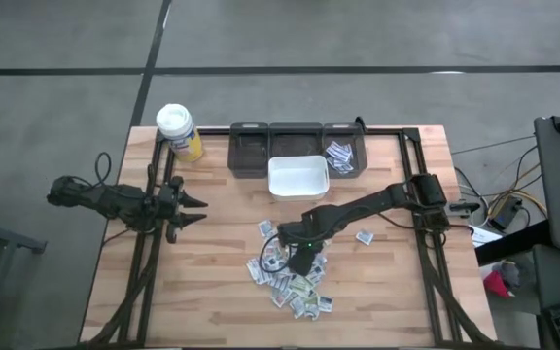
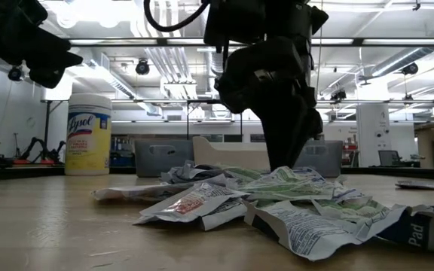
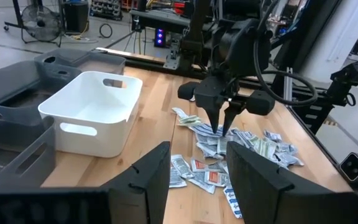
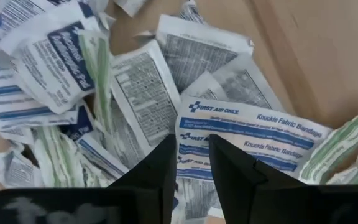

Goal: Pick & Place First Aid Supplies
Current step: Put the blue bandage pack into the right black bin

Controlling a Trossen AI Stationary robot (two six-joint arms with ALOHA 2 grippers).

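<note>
The first aid packets lie in a loose heap [image 1: 290, 277] on the wooden table, white-grey with green, red and blue print; in the low view the heap [image 2: 277, 196] fills the foreground. One packet [image 1: 365, 236] lies apart, and a few [image 1: 338, 156] sit in the right dark tray. My right gripper [image 1: 299, 255] points down into the far part of the heap, fingers a narrow gap apart. In its wrist view the gripper [image 4: 190, 146] straddles the end of a "Knuckle Fabric Bandage" packet [image 4: 253, 140]. My left gripper [image 1: 194, 209] waits open at the table's left. My right gripper comes at the heap from above, pointing down, its fingertips [image 3: 216, 127] at the level of the top packets. The blue-printed end [image 4: 191, 134] of the knuckle bandage packet shows in the gap between them. I cannot tell whether the fingers touch it.
A white bin [image 1: 297, 177] stands just beyond the heap, with a row of three dark trays [image 1: 251, 151] behind it. A yellow wipes bottle with a white lid [image 1: 178, 131] stands at the far left corner. Bare wood lies to the left of the heap.
</note>
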